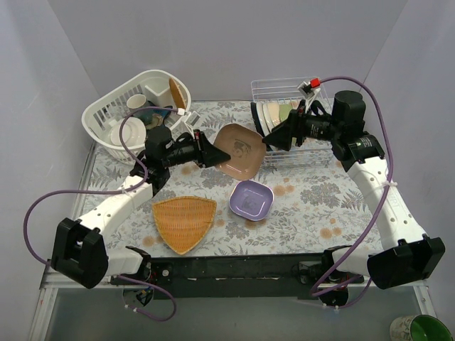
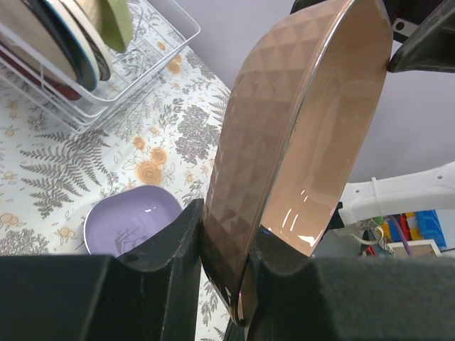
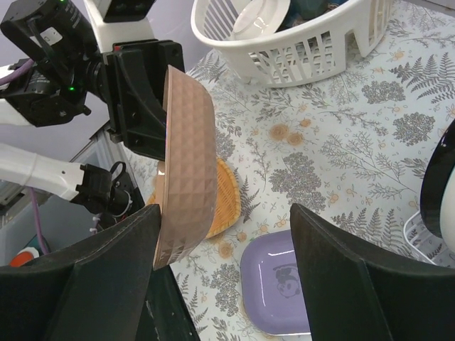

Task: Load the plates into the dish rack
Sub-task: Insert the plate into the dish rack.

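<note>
Plate [image 1: 242, 150], tan and rounded-square, pinched on edge by the left hand [image 1: 211, 153] above the counter [image 1: 313, 206], tilted upright toward the right hand [image 1: 272, 138] (spread open, apparently for a handover) beside the partly filled rack [image 1: 284, 91].

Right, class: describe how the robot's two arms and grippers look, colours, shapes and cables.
The left arm and right arm are white tubular links with chunky black joints. The left gripper and right gripper are black, with wedge-shaped fingers. A purple cable loops along each arm.
</note>
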You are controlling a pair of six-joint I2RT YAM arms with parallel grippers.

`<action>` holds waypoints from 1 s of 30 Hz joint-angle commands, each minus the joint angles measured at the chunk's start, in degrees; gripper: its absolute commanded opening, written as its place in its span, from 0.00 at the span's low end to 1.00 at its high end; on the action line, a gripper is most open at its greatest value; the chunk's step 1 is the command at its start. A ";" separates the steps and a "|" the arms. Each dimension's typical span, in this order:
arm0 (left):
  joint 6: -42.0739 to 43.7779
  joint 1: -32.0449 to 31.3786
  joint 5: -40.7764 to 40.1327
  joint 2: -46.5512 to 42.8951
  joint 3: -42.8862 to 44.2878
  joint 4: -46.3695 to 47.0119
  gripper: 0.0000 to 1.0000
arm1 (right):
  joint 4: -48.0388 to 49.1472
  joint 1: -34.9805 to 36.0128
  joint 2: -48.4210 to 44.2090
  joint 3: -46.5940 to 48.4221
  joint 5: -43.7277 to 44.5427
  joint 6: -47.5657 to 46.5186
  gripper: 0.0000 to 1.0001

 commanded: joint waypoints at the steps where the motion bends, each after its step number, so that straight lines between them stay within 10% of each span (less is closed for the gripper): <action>1: 0.09 0.19 4.43 1.42 4.47 2.48 0.00 | 2.60 0.13 -0.91 -0.18 -2.57 -0.27 0.81; 16: 1.76 -5.26 2.15 8.01 11.68 1.24 0.00 | 4.44 0.31 0.41 -1.59 -6.78 0.79 0.74; 28: 3.08 -6.84 -0.75 10.56 15.72 0.46 0.00 | 5.06 0.40 0.50 -1.32 -7.76 1.84 0.03; 30: 3.43 -6.84 -1.54 10.74 16.34 -0.59 0.20 | 4.80 0.40 0.41 -1.06 -7.67 1.93 0.01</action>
